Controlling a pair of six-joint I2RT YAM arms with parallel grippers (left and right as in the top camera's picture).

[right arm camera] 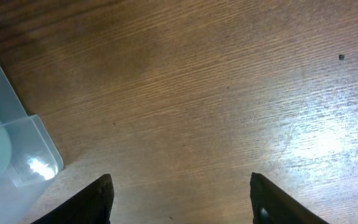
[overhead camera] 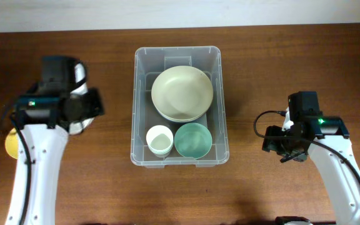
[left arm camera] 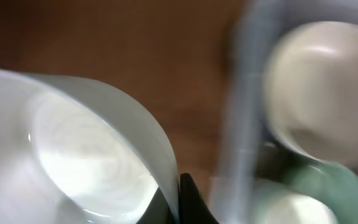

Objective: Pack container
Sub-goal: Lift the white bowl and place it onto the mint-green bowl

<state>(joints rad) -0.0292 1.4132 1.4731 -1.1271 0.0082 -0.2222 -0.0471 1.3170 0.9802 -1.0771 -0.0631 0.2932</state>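
The clear plastic container [overhead camera: 220,106] stands at the table's middle. It holds a large cream bowl [overhead camera: 182,92], a small white bowl [overhead camera: 159,139] and a teal bowl [overhead camera: 193,139]. My left gripper [overhead camera: 83,106] is left of the container, shut on the rim of a white bowl [left arm camera: 86,155]. In the left wrist view the fingers [left arm camera: 178,202] pinch that rim, and the container wall [left arm camera: 241,124] is blurred to the right. My right gripper [overhead camera: 284,147] is open and empty over bare wood [right arm camera: 179,199], right of the container's corner [right arm camera: 17,149].
A yellow round object [overhead camera: 10,145] lies at the far left, partly under the left arm. Wooden tabletop lies on both sides of the container.
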